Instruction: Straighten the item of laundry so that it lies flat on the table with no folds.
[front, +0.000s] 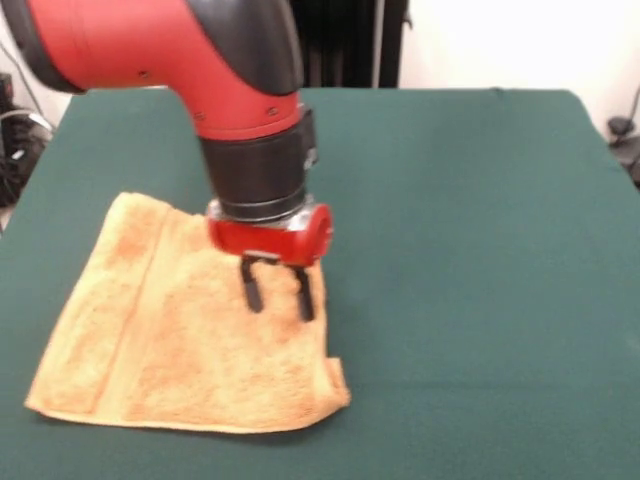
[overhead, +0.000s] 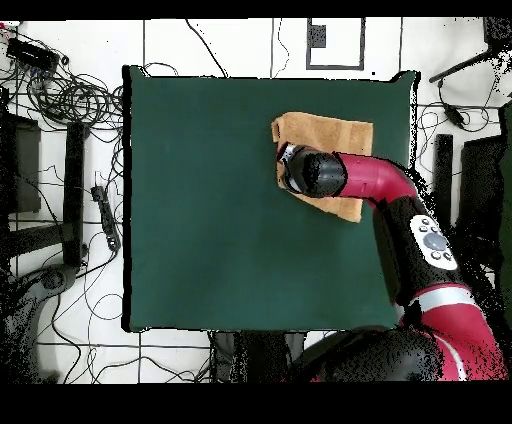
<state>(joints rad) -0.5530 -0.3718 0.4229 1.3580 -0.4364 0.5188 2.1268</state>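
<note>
A pale wall and dark equipment stand behind the large rectangular desk (front: 480, 200), covered in plain dark green cloth. The small square orange-tan terry-cloth towel (front: 170, 340) lies on the near left part of it in the front view; from above it sits close to the far right corner. It looks mostly spread, but its right near corner is bunched and turned up, and the edge under the arm seems doubled.

Your red and black arm's gripper (front: 277, 290) hangs over the towel's right side, its two dark fingers (front: 250, 288) parted, holding nothing. Whether the tips touch the pile I cannot tell.

The step in hand looks like picking up that rumpled right edge. Come down so the fingers straddle only the top layer near the turned corner, then close. Take a shallow bite; a deep one would likely catch both layers and drag the whole cloth. Then pull to the right, low over the desk, away from the towel's middle. Terry grips the green cloth, so go slowly and let the fold unroll.
</note>
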